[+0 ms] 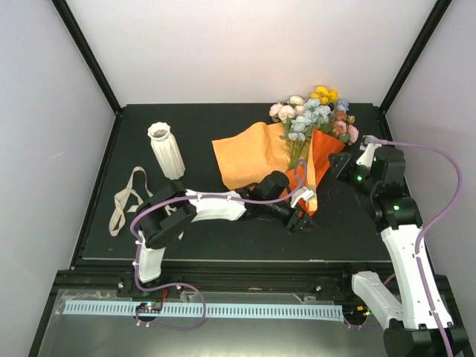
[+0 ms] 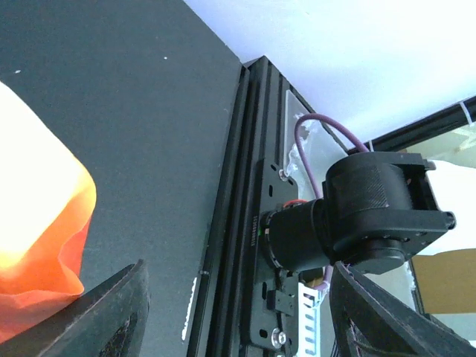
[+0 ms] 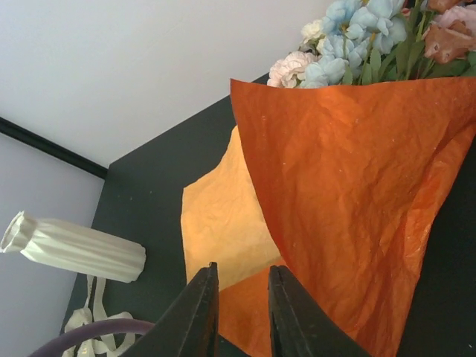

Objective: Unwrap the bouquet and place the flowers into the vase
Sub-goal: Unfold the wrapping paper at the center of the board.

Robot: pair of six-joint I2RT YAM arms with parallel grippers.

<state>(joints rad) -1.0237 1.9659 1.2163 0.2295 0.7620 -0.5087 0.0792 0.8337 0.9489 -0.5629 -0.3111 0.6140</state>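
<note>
The bouquet (image 1: pixel 316 160) lies on the black table, its orange paper (image 1: pixel 249 152) partly unfolded to the left. The flowers (image 1: pixel 316 111) stick out at the far end; in the right wrist view the flowers (image 3: pixel 349 44) rise above the paper (image 3: pixel 357 186). The ribbed off-white vase (image 1: pixel 166 149) stands upright to the left, and the right wrist view also shows the vase (image 3: pixel 74 249). My left gripper (image 1: pixel 301 212) is open at the bouquet's near tip, the paper (image 2: pixel 37 223) beside its left finger. My right gripper (image 1: pixel 341 165) sits at the paper's right side, jaws narrowly apart with nothing between them.
A cream ribbon (image 1: pixel 126 197) lies loose at the table's left edge, near the vase. The black frame rail (image 2: pixel 234 223) and the right arm's base joint (image 2: pixel 364 216) fill the left wrist view. White walls enclose the table on three sides.
</note>
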